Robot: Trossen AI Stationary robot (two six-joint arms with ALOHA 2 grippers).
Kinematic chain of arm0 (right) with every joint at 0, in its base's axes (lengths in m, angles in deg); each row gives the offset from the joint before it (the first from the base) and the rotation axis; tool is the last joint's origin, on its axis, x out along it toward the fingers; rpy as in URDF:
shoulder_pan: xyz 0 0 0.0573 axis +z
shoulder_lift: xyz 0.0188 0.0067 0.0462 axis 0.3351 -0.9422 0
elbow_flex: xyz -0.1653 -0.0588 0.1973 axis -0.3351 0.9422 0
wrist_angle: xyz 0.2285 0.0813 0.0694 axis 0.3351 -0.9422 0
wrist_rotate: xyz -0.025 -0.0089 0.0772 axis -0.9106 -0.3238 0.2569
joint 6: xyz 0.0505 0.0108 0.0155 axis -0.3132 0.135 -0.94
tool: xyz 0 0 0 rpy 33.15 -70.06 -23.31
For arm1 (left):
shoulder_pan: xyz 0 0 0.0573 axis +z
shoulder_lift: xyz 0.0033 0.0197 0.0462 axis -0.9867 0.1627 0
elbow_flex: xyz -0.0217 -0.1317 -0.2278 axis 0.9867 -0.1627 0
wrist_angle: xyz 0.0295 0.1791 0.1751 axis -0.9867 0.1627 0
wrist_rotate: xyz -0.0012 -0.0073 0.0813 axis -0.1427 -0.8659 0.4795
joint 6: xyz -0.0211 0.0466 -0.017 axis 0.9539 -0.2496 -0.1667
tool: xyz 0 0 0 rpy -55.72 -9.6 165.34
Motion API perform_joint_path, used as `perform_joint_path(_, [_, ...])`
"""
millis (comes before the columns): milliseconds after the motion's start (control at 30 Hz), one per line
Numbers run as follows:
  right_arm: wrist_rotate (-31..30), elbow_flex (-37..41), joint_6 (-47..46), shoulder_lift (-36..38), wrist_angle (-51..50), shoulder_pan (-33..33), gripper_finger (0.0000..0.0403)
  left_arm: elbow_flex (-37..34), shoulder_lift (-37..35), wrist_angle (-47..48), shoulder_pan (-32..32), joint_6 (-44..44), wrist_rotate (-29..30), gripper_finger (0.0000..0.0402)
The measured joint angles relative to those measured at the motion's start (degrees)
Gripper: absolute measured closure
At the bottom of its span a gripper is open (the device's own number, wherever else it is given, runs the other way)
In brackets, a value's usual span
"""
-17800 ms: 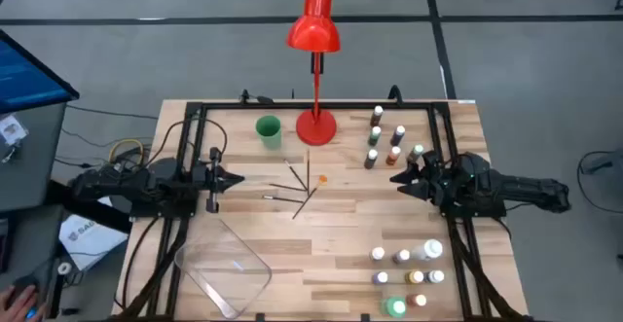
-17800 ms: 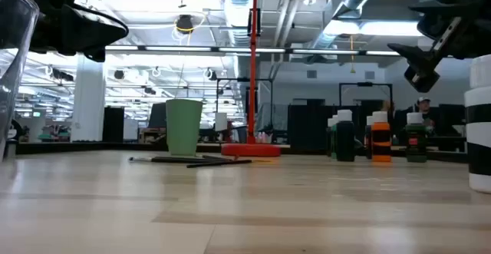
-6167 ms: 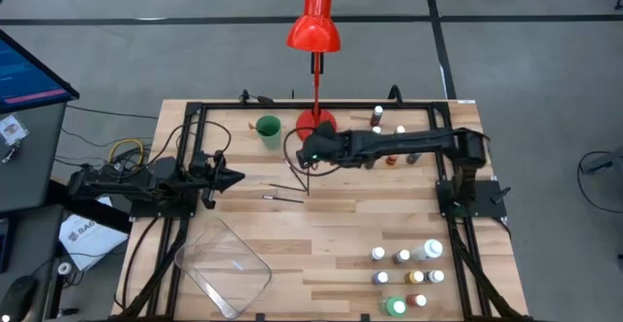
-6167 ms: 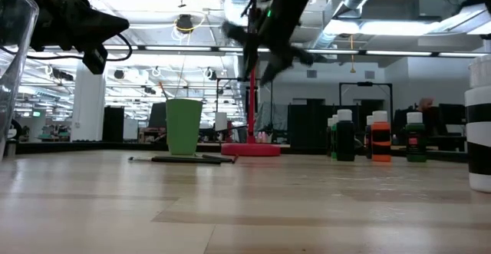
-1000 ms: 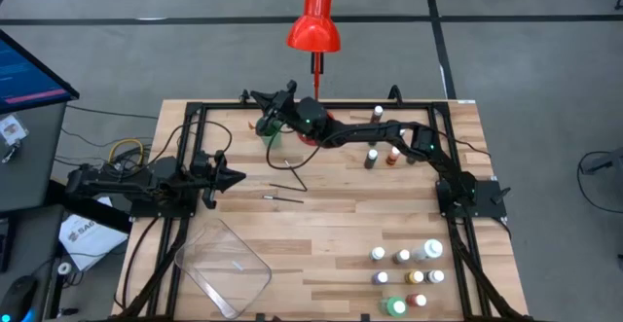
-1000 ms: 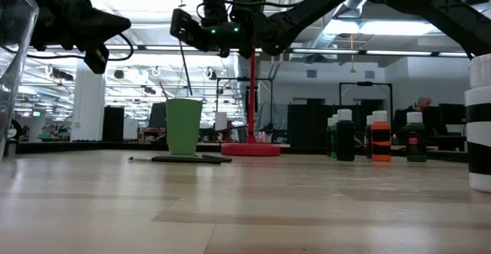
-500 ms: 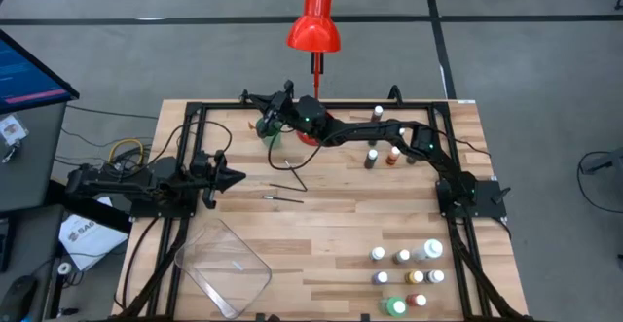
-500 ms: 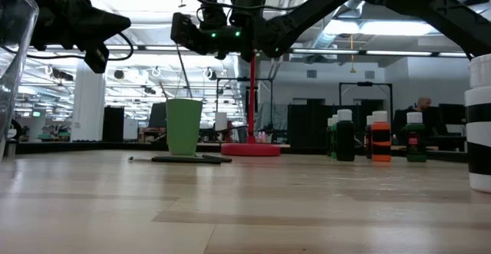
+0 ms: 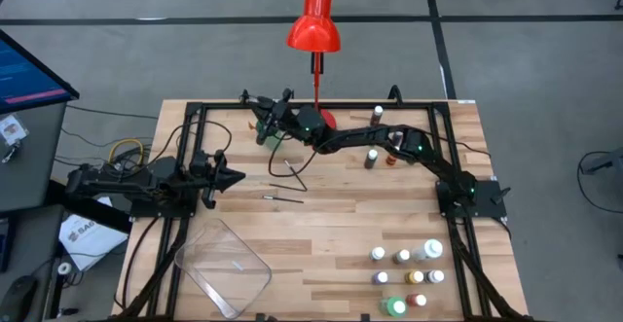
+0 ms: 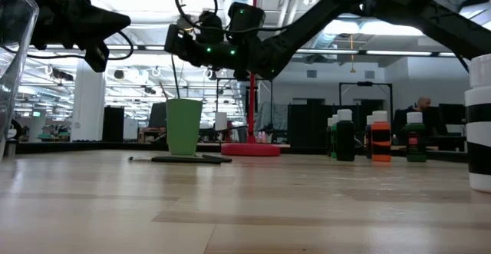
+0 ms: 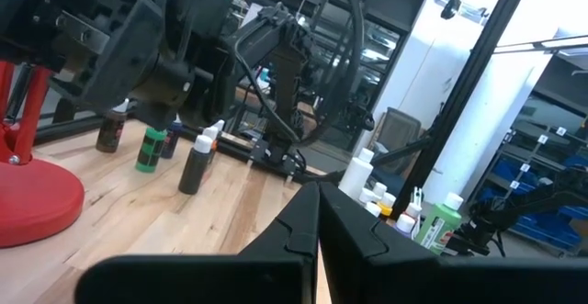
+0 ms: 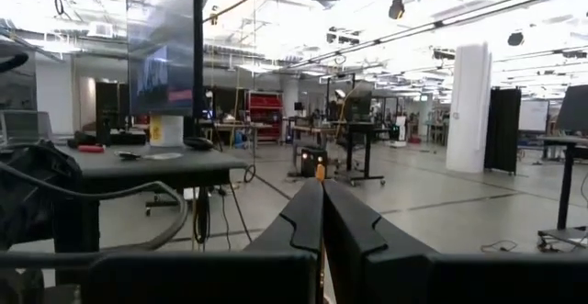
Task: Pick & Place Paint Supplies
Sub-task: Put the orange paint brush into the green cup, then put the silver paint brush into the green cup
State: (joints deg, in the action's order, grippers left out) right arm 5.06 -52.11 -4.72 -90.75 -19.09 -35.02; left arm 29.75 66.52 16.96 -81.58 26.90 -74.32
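My right gripper (image 9: 259, 108) (image 10: 175, 45) reaches across the table's far side and hovers above the green cup (image 9: 274, 137) (image 10: 184, 125), shut on a thin dark brush (image 10: 178, 74). Another brush (image 10: 163, 90) leans out of the cup. Three loose brushes (image 9: 289, 172) (image 9: 283, 196) lie flat on the wood at mid-table. Small white-capped paint bottles stand in a far-right group (image 9: 384, 145) and a near-right group (image 9: 409, 275). My left gripper (image 9: 239, 177) (image 11: 319, 214) waits shut at the table's left. My right gripper pinches the brush near its upper end between its two fingers; the orange tip (image 12: 319, 169) pokes up just past the fingertips. The fingers come nearly level from the table's right side, across the brush. The brush hangs about upright, its lower end (image 10: 181, 95) at the cup's mouth.
A red desk lamp (image 9: 313, 30) stands just right of the cup, its base (image 10: 251, 150) under my right arm. A clear plastic tray (image 9: 222, 264) lies at the near left. A black frame (image 9: 195, 118) runs round the table.
My right gripper has sunk toward the green cup and shifted a little toward the table's left edge, staying shut. The brush has gone down with it, still hanging upright.
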Motion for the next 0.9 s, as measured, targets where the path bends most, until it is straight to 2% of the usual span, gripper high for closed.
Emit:
perform_joint_path(267, [0.00, 0.00, -0.12, 0.02, -2.84, -0.02, 0.0394, 0.00, 0.00, -0.15, 0.01, 0.00, 0.22, 0.0401])
perform_joint_path(633, [-0.52, 0.00, 0.17, 0.23, -3.40, -0.02, 0.0307, 0.00, 0.00, -0.34, 0.00, 0.00, 0.20, 0.0401])
perform_joint_path(767, [-0.69, 0.11, 0.88, 4.13, -10.13, 0.64, 0.0279, 0.00, 0.00, -0.44, 0.01, 0.00, 0.17, 0.0401])
perform_joint_path(900, [-0.80, -0.04, 3.07, 12.11, -26.75, 2.22, 0.0257, 0.00, 0.00, -0.52, -0.01, 0.00, 0.14, 0.0401])
